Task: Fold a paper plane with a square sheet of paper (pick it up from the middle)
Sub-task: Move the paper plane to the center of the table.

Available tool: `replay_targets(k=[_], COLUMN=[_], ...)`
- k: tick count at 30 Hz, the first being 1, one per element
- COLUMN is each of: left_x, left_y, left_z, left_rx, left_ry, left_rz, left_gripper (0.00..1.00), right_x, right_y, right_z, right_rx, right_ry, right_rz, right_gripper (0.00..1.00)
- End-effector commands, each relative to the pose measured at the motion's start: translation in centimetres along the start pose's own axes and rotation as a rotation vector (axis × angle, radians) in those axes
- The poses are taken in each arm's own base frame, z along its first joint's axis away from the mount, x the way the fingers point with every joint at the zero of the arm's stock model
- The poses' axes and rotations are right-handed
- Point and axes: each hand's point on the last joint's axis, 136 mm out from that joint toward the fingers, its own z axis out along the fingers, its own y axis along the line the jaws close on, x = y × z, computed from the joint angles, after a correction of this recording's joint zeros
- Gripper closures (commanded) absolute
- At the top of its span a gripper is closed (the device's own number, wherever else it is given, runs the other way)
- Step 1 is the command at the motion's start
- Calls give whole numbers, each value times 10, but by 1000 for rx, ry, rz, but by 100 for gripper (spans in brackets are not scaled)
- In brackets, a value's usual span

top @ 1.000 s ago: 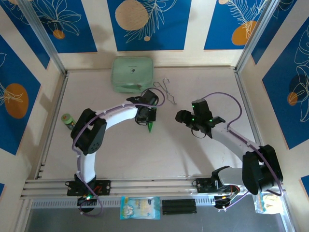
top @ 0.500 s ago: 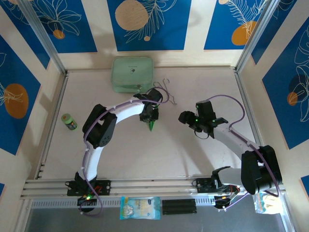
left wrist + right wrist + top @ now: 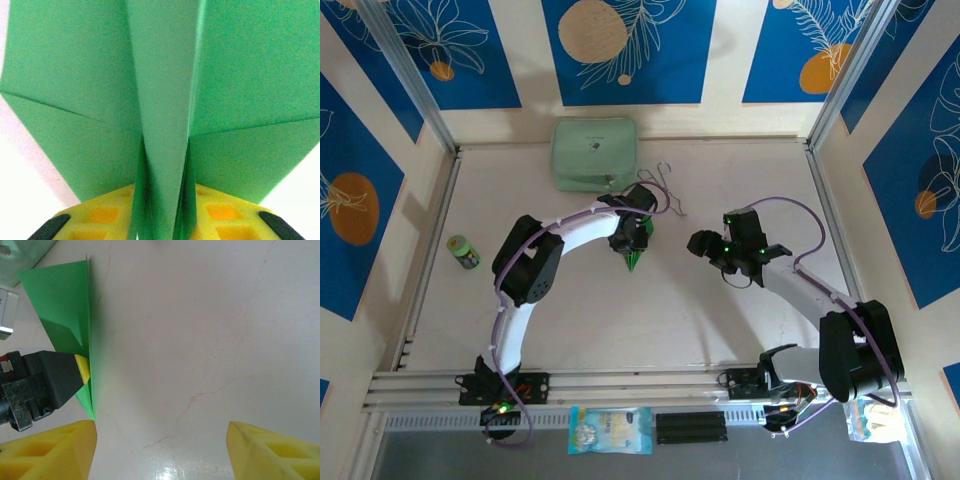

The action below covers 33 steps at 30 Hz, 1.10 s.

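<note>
Paper plane (image 3: 634,261): a bright green dart near mid-table, at the tip of the left gripper (image 3: 633,246), with its nose toward the near edge. We cannot tell whether the nose touches the table (image 3: 720,320).

Top view, left to right:
- A small green can (image 3: 464,253) stands by the left rail, well apart from everything else.
- A pale mint case (image 3: 595,153) lies flat at the back of the table.
- The left arm arches from its base up and over to the right. Its gripper sits just on the near side of the case.
- Wire tongs (image 3: 669,187) lie just beyond that gripper, to the right of the case.
- The right gripper (image 3: 699,242) is near the plane, apart from it and facing it.

Left wrist view: we see the paper plane (image 3: 165,100) close up. Its wings spread left and right, and the centre keel runs down between two yellow fingers (image 3: 95,217). The keel sits between the jaws, but we cannot tell whether they pinch it or stand just off it.

Right wrist view:
- The paper plane (image 3: 62,295) is at far left, with one wing facing us.
- A black finger of the left gripper, with a yellow pad (image 3: 83,369), lies against that wing.
- A corner of the mint case (image 3: 30,250) is at top left.
- The right gripper (image 3: 160,452) has its yellow fingers (image 3: 50,452) wide apart, with bare table between them and nothing held.
</note>
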Motion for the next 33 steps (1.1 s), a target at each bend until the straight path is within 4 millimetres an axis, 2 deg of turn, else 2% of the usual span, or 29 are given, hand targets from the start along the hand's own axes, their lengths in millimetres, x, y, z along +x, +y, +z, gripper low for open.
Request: replay_targets(k=[1, 7, 15, 21, 33], left_x=[0, 4, 0, -3, 7], left_y=[12, 16, 17, 13, 17], left_z=[11, 18, 21, 15, 27], left_rx=[-61, -72, -87, -91, -165], left_ry=[7, -5, -25, -23, 22], left_rz=[-32, -87, -82, -35, 0], left_gripper=[68, 59, 58, 55, 51], right_x=[7, 8, 10, 10, 13], right_y=[-4, -4, -4, -4, -4], right_z=[5, 7, 10, 10, 13], right_rx=[-4, -4, -5, -8, -7], right_ry=[32, 42, 53, 55, 69], right_rz=[11, 10, 10, 11, 14], right_gripper=[31, 31, 31, 31, 31])
